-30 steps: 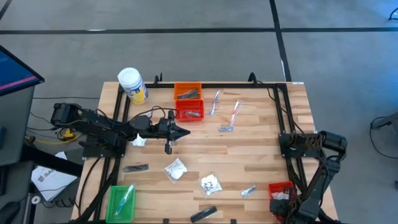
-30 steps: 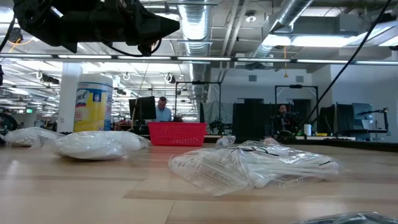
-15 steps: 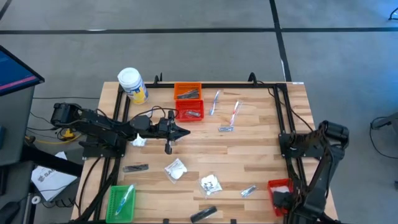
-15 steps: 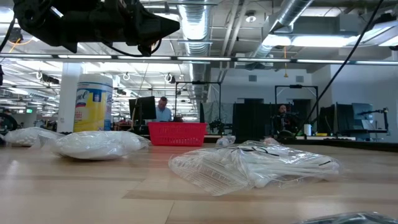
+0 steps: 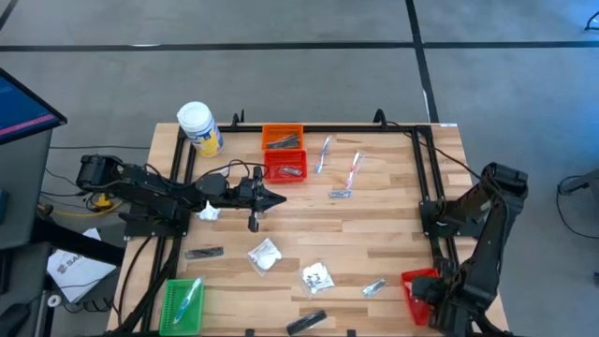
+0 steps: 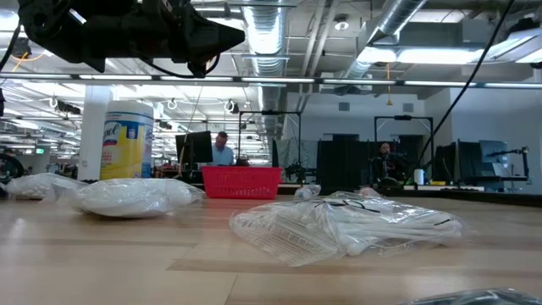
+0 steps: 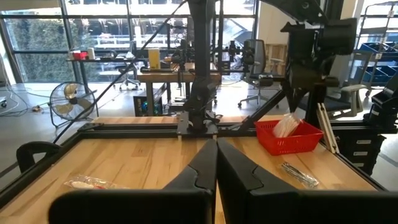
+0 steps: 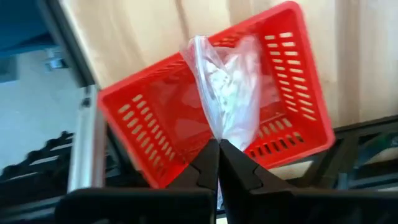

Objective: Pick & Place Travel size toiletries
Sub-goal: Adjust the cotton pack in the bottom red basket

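1. White packet [image 8: 229,93] in clear plastic: pinched between right gripper [image 8: 217,144] fingertips, over red basket [image 8: 155,118], lower right of high view.
2. Left gripper [image 7: 216,149]: fingers closed, empty, above table [image 5: 393,234] left-centre.

A wooden table [image 5: 393,215] with a black metal frame [image 5: 309,125] along its edges stands on a grey floor [image 5: 281,65]. At about 10 o'clock on the table stands a white jar with a yellow label [image 5: 198,128]. Near 12 o'clock an orange basket [image 5: 282,138] sits just beside a red basket [image 5: 285,166]. A green basket [image 5: 184,305] lies near 7 o'clock, and another red basket [image 5: 418,290] near 5 o'clock. A blue screen [image 5: 21,105] shows at 9 o'clock, off the table.
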You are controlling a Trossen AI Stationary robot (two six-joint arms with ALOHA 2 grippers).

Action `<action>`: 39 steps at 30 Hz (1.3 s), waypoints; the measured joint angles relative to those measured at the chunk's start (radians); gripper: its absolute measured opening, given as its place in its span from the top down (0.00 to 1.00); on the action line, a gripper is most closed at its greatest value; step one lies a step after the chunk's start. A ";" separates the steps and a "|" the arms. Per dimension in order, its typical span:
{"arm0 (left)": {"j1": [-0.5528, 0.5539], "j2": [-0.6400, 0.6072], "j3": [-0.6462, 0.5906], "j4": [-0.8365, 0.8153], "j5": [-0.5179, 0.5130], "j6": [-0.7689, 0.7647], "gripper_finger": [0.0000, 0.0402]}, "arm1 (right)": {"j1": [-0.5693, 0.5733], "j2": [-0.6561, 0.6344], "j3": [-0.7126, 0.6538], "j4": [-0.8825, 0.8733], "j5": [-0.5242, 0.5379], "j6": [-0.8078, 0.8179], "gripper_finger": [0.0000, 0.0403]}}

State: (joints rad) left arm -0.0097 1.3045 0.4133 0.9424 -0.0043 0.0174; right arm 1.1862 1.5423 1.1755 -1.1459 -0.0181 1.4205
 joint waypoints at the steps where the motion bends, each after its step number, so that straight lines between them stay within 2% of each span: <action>1: 0.000 0.000 0.000 0.000 0.000 0.000 1.00 | 0.000 -0.004 0.000 0.012 0.000 -0.004 1.00; 8: 0.000 0.000 0.000 0.000 0.000 0.000 1.00 | 0.011 -0.006 0.001 0.092 -0.015 -0.037 1.00; 18: 0.000 0.000 0.000 0.000 0.000 0.000 1.00 | 0.018 0.001 0.001 0.125 -0.115 -0.070 1.00; 26: 0.000 0.000 0.000 -0.001 -0.004 0.000 1.00 | 0.065 0.002 0.001 0.205 -0.122 -0.112 1.00; 32: 0.000 0.000 0.000 -0.001 -0.003 0.000 1.00 | 0.070 0.002 -0.003 0.193 -0.115 -0.112 1.00; 39: 0.000 0.000 0.000 -0.001 -0.003 -0.008 1.00 | 0.070 0.061 -0.006 0.203 -0.114 -0.138 1.00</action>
State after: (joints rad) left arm -0.0101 1.3045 0.4133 0.9417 -0.0074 0.0097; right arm 1.2564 1.6029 1.1694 -0.9426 -0.1325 1.2828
